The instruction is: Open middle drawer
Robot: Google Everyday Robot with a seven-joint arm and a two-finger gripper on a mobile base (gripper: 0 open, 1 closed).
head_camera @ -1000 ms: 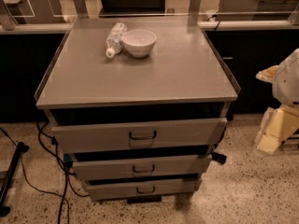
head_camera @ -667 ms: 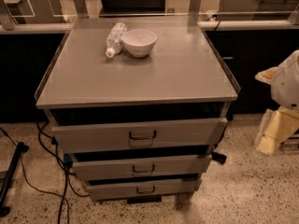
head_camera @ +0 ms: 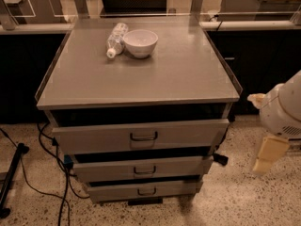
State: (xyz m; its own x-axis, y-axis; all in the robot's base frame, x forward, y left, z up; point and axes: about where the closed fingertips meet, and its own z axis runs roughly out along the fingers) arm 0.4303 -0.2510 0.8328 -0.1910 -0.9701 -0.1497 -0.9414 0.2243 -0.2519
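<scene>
The grey metal cabinet (head_camera: 141, 74) has three drawer fronts stacked at its front. The middle drawer (head_camera: 178, 167) is a long, low grey front with a small dark loop handle (head_camera: 144, 170) at its centre. It sits between the taller top drawer (head_camera: 188, 134) and the narrow bottom drawer (head_camera: 174, 189). A dark gap shows above each front. My gripper (head_camera: 269, 154) hangs at the right edge of the view, under the white arm housing (head_camera: 284, 109). It is well right of the drawers, at about the top drawer's height in the view, and touches nothing.
A white bowl (head_camera: 140, 42) and a lying plastic bottle (head_camera: 115, 39) sit on the cabinet top. Black cables (head_camera: 51, 145) and a dark stand leg (head_camera: 11, 178) lie on the speckled floor at left. Dark counters run behind. A black knob (head_camera: 220, 159) sticks out at the cabinet's right side.
My arm and gripper at the right have moved down and slightly left. The cabinet, drawers, bowl and bottle have not moved.
</scene>
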